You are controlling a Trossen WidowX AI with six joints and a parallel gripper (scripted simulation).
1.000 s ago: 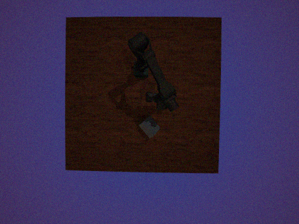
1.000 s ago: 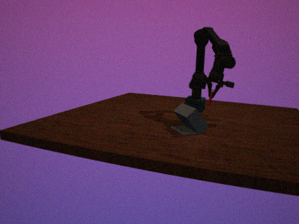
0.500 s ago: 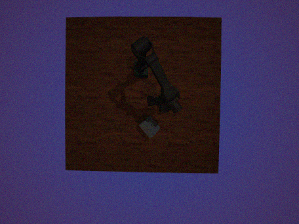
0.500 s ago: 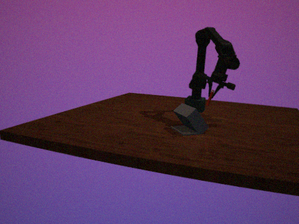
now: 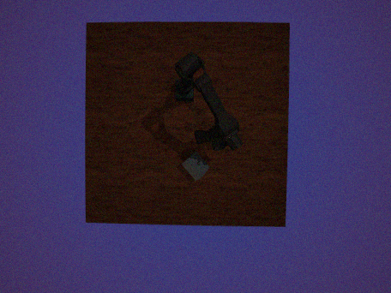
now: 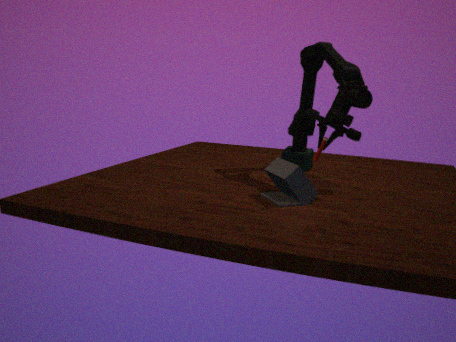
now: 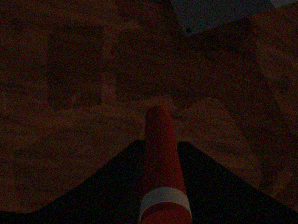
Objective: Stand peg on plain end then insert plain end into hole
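Note:
The red peg [image 6: 320, 151] [image 7: 161, 165] is held in my gripper [image 6: 323, 145] [image 7: 160, 151], which is shut on it. Its white band [image 7: 165, 196] is near the end closest to the wrist camera; the plain end points away past the fingertips. In the exterior view the peg is tilted, its plain end lower and toward the left, above the table and behind the panel. The grey sloped panel [image 5: 195, 168] [image 6: 295, 181] stands on the table; part of its grey structure [image 7: 220, 14] shows at the top of the wrist view. The hole in its face cannot be made out.
The wooden table [image 5: 129, 193] [image 6: 150, 200] carries the robot's base [image 6: 295, 157] [image 5: 184, 94] and the panel's flat foot plate [image 6: 281, 200]. The arm's shadow falls across the table and onto part of the panel. The pictures are dark and grainy.

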